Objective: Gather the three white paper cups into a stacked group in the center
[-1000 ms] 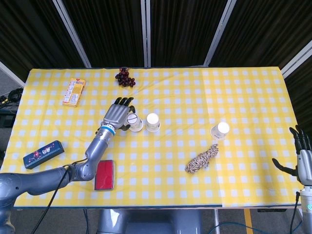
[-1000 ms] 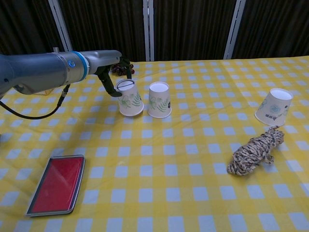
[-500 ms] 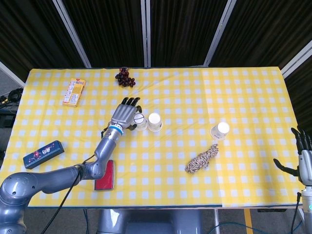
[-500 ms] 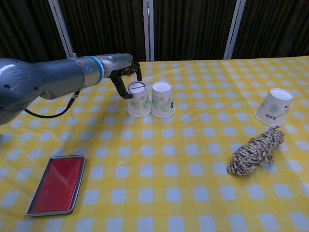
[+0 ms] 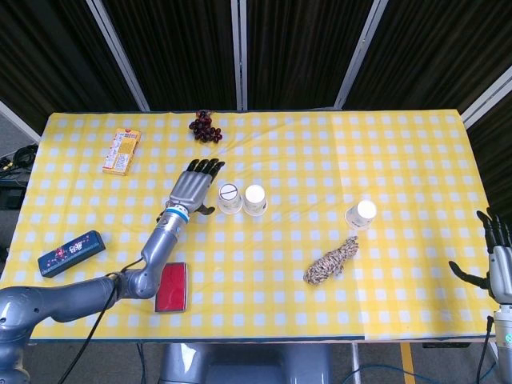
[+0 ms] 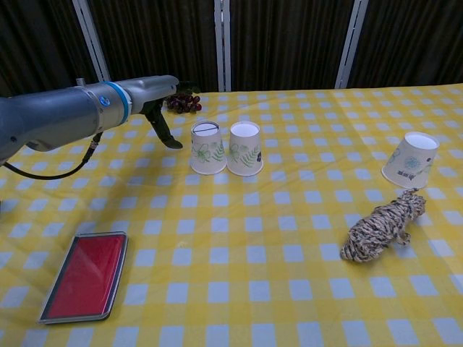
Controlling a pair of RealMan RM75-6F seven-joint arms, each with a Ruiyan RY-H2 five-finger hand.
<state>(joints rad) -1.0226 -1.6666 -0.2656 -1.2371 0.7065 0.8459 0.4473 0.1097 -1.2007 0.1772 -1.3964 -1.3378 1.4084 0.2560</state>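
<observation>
On a yellow-checked counter (image 5: 280, 264), 2 upturned paper cups stand touching side by side near the middle: the left cup (image 5: 230, 198) and the middle cup (image 5: 254, 199). The third cup (image 5: 361, 214) stands well apart to the right, just above a rope bundle (image 5: 330, 262).

The left robot hand (image 5: 192, 189) hovers just beside the left cup, fingers spread and apart from it, holding nothing; the chest view shows a clear gap between its thumb and the cup wall. The right robot hand (image 5: 496, 254) waits off the counter's right edge, fingers apart and empty.

By the look of things, the task is partly done: 2 cups are gathered at the center, but none is stacked on another. What seems left is to bring the third cup over from the right and nest all 3 into 1 pile.

Grapes (image 5: 206, 126), a snack box (image 5: 121, 150), a blue case (image 5: 71, 253) and a red wallet (image 5: 171, 287) lie around the edges.
</observation>
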